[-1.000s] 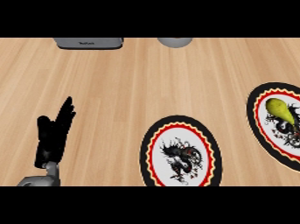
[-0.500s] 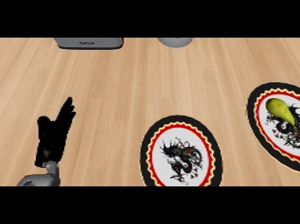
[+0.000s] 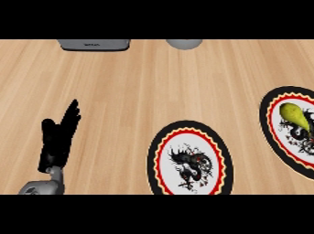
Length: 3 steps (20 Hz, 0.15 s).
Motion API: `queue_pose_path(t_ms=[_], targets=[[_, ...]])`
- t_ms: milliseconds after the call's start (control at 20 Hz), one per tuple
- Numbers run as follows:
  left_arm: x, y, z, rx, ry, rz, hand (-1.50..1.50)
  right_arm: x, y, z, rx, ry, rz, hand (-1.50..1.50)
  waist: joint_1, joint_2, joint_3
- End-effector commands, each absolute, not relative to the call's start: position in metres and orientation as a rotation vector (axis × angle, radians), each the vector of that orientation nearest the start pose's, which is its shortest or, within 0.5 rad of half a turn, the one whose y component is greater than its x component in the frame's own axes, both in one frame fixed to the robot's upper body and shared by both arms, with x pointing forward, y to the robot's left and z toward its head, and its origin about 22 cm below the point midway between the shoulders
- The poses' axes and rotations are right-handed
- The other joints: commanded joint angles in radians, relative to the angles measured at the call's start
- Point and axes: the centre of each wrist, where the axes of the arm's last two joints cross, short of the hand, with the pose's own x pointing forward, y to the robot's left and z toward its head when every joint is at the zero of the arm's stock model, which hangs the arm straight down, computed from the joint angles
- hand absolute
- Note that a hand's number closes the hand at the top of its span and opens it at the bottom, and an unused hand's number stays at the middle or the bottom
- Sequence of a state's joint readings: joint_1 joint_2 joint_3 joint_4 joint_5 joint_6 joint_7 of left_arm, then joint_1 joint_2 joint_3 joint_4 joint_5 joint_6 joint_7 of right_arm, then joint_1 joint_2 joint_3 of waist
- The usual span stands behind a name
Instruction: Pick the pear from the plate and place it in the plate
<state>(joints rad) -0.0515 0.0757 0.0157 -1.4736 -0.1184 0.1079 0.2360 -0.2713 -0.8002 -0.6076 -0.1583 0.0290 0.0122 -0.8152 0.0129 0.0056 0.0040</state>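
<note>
Nearest you: left hand (image 3: 56, 139), fingers straight and holding nothing, resting well left of the near plate (image 3: 190, 157). Right hand isn't in view, so you can't tell its state. The pear (image 3: 296, 118) lies on the far-right plate (image 3: 275, 101), right of the near plate and apart from it. Risk: it's tapered and off-centre, so a poorly placed grasp could roll it toward the rim.

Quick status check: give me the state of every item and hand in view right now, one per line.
pear: lying on the right plate, not yet picked.
middle plate: nothing on it.
left hand: open, fingers straight, resting at lower left, holding nothing.
right hand: not in view.
grey box: at far edge, untouched.
</note>
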Motion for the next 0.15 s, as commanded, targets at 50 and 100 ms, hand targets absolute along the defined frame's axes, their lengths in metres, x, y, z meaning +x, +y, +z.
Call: queue_pose_path(t_ms=[50,100], targets=[[0.246,0.239,-0.006,0.241,-1.297,-0.035,0.0,0.14,-0.567,-0.03,-0.947,-1.395,-0.142,-1.5,0.004,-0.001,0.001],[0.25,0.244,-0.024,0.241,-1.294,-0.035,0.0,0.112,-0.583,-0.021,-0.967,-1.366,-0.126,-1.5,-0.003,0.001,0.001]])
